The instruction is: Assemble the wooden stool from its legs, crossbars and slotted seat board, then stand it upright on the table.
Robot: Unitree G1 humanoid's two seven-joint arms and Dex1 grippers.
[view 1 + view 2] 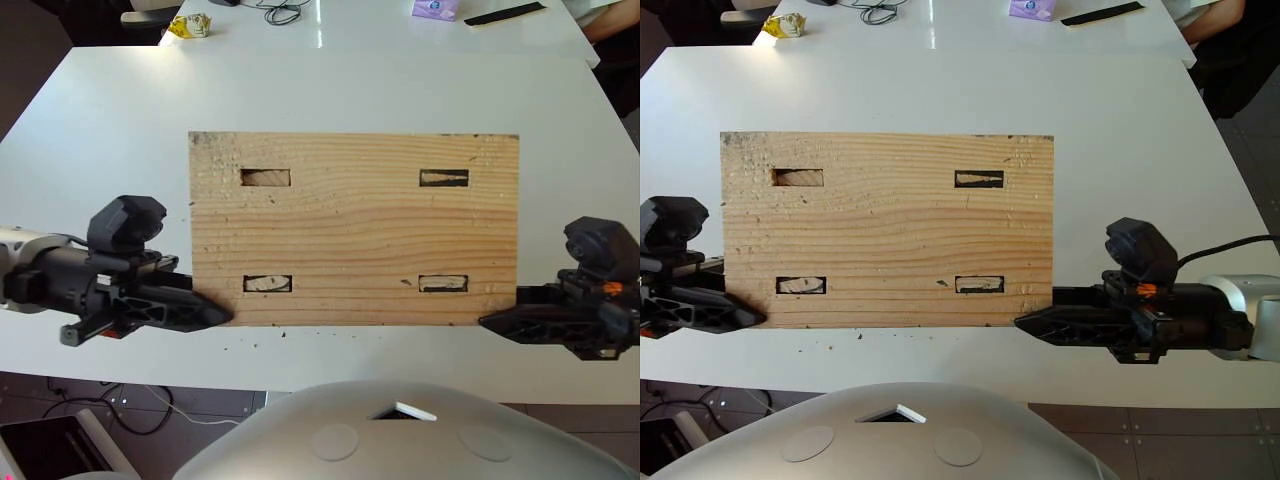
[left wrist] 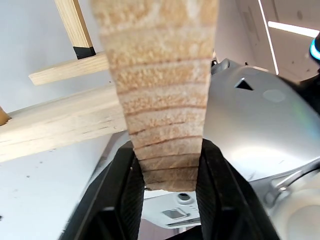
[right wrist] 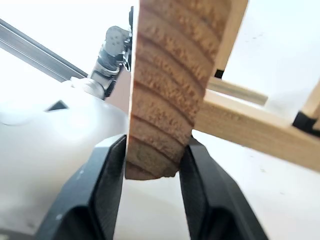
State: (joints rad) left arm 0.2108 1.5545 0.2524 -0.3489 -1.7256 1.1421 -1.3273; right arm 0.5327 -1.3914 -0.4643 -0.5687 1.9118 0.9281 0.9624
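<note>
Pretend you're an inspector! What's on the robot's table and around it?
Surface: white table, wood crumbs by its near edge.
Job's things: seat board flat, wood ends in its four slots; leg and crossbar beneath.
Clutter: yellow wrapper, purple box on the far table.
Grippers: left gripper and right gripper each clamp a near corner of the board.
Cables: cable on the far table; floor cables below.
Surroundings: a person's arm, a chair, an open black case on the floor.

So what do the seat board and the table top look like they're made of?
The seat board looks like bare, unvarnished softwood, probably pine: straight grain lines, splintered slot edges, and sawdust crumbs beside it. The table has a smooth white top, likely laminate or painted board, judging by its even surface and soft sheen.
</note>
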